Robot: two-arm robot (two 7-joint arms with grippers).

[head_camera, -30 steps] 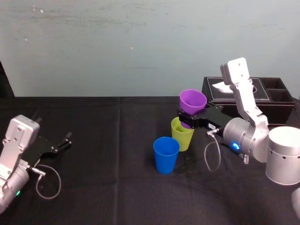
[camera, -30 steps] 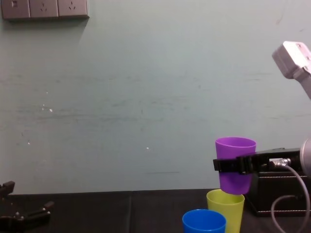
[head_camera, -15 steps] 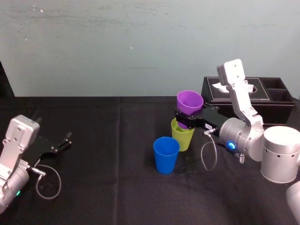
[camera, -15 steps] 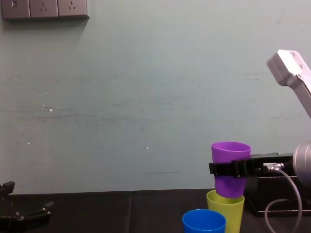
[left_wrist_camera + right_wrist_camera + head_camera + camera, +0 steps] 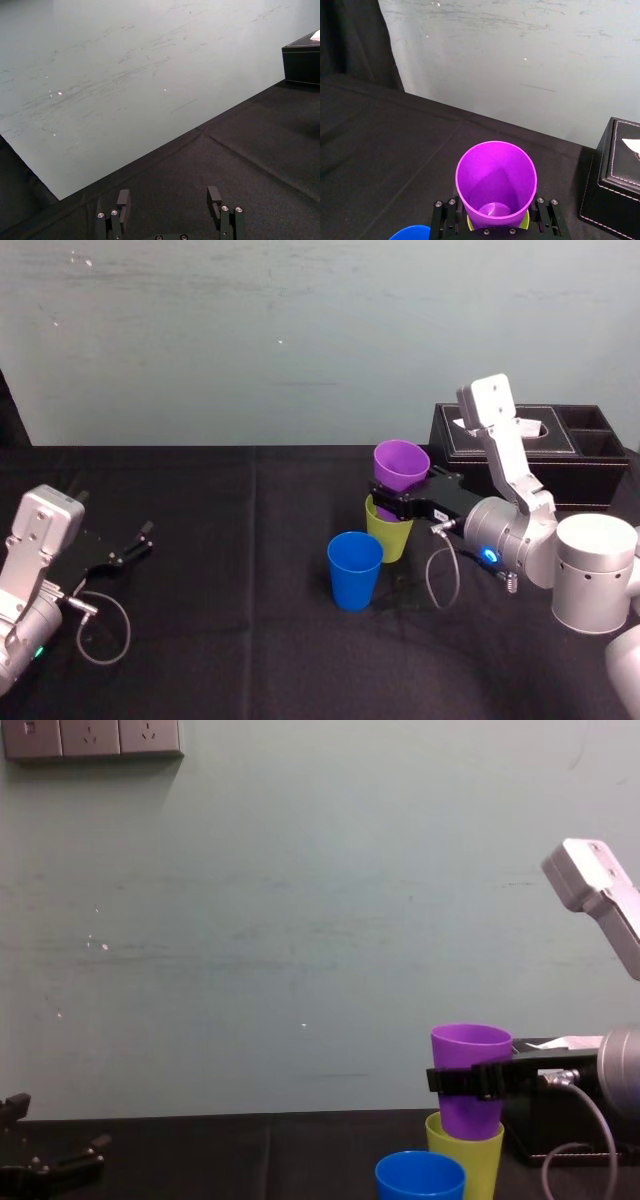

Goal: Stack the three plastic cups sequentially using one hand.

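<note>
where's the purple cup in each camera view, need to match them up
Head view: purple cup centre-right, held by the right gripper in the yellow-green cup.
Chest view: lower right, over the yellow-green cup.
Right wrist view: in the gripper's grasp, seen from above.
Left wrist view: parked left gripper, black box beyond.
Shared landmark: that black box.

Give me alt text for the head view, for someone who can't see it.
The right gripper holds the purple cup partly inside the yellow-green cup on a black table; the blue cup stands beside them. The left gripper rests open at far left.
</note>
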